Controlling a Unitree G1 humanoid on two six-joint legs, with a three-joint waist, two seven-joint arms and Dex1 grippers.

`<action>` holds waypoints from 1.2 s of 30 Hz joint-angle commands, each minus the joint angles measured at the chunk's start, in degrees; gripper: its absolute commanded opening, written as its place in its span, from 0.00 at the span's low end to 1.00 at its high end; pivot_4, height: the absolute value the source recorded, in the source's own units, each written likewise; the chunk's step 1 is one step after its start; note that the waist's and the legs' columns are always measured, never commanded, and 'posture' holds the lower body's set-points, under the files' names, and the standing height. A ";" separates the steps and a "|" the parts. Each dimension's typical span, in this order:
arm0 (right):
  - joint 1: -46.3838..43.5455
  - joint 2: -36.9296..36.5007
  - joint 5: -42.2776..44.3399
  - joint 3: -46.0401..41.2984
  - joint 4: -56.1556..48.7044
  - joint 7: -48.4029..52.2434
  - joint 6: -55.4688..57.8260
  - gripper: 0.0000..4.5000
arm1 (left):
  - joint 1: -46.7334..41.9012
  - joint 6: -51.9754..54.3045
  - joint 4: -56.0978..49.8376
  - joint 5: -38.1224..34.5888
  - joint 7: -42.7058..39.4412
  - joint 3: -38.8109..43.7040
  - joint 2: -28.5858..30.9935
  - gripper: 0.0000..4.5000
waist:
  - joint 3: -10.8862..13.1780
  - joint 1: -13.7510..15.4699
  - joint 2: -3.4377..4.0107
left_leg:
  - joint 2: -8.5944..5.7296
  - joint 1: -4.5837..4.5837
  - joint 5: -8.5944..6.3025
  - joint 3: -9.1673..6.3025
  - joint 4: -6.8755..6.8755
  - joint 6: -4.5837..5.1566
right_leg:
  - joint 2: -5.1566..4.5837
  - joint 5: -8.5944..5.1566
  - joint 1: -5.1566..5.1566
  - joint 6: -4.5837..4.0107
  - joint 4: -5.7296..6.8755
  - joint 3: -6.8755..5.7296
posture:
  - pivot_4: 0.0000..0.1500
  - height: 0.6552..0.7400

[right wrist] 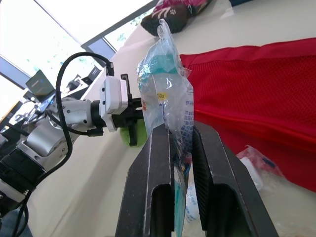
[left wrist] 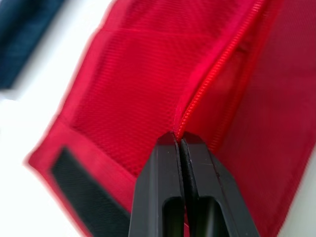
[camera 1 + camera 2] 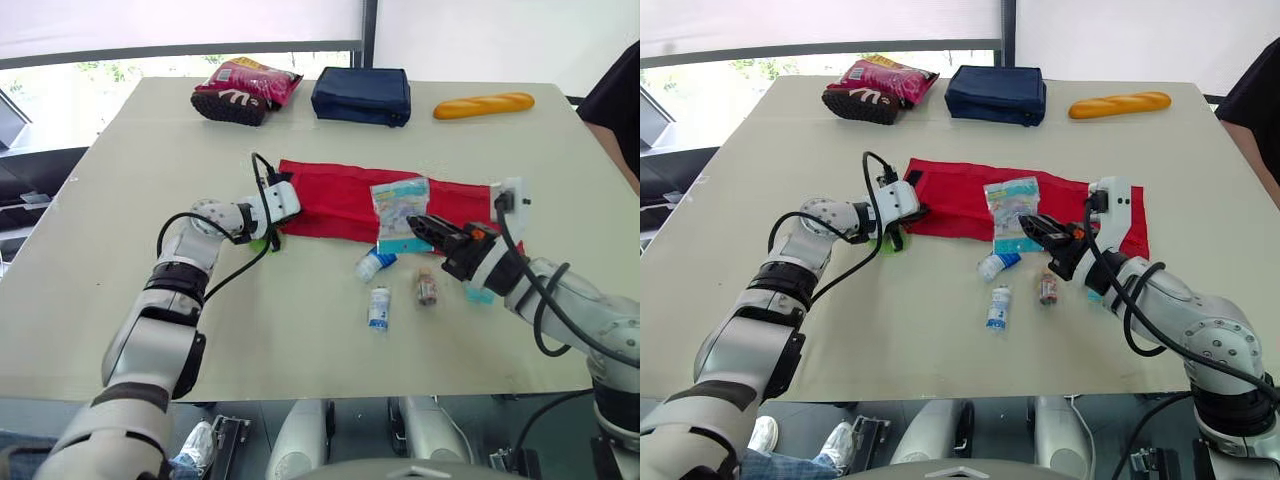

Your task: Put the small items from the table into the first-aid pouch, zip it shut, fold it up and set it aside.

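The red first-aid pouch (image 3: 330, 200) lies spread flat across the middle of the table. My left gripper (image 3: 281, 221) is at its left end and, in the left wrist view, is shut (image 2: 178, 138) on the pouch's zipper edge (image 2: 217, 69). My right gripper (image 3: 419, 225) holds a clear plastic packet (image 3: 400, 205) with teal contents upright over the pouch's front edge; its fingers (image 1: 158, 148) are shut on the packet (image 1: 165, 84). On the table in front of the pouch lie a blue-capped bottle (image 3: 373, 264), a white bottle (image 3: 379, 306) and a small brown vial (image 3: 427, 288).
A teal item (image 3: 478, 293) lies partly under my right wrist. A green object (image 3: 262, 243) sits beside my left gripper. At the far edge are a snack bag (image 3: 245, 88), a navy pouch (image 3: 362, 95) and a baguette (image 3: 484, 104). A person's dark sleeve (image 3: 620, 100) shows at right.
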 commanded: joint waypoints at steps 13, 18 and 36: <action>-9.37 10.29 9.77 11.18 17.42 -7.47 6.76 0.01 | 15.30 32.49 -38.00 -16.77 -10.66 6.96 4.72 0.00 | 0.00 0.06 0.00 | 0.00 0.06 0.01 -0.08 0.13 0.00 | 0.01 0.00 -0.03 -0.01 0.25 0.05 | 1.00 0.65; -12.01 14.53 7.28 12.23 24.93 -7.33 8.96 0.01 | 17.40 36.03 -41.20 -19.96 -9.51 8.86 4.28 0.00 | 0.00 0.06 0.01 | 0.00 0.05 0.01 -0.08 0.20 -0.01 | 0.02 -0.01 -0.07 -0.02 0.37 0.05 | 1.00 0.65; -16.95 28.21 -3.75 7.87 39.93 -4.20 15.69 0.01 | 26.03 37.70 -51.08 -22.58 -8.18 9.30 4.63 0.00 | 0.00 -1.22 0.02 | 0.00 0.08 0.02 -0.05 0.22 -0.02 | 0.03 0.00 -0.18 -0.02 0.60 0.11 | 1.00 0.65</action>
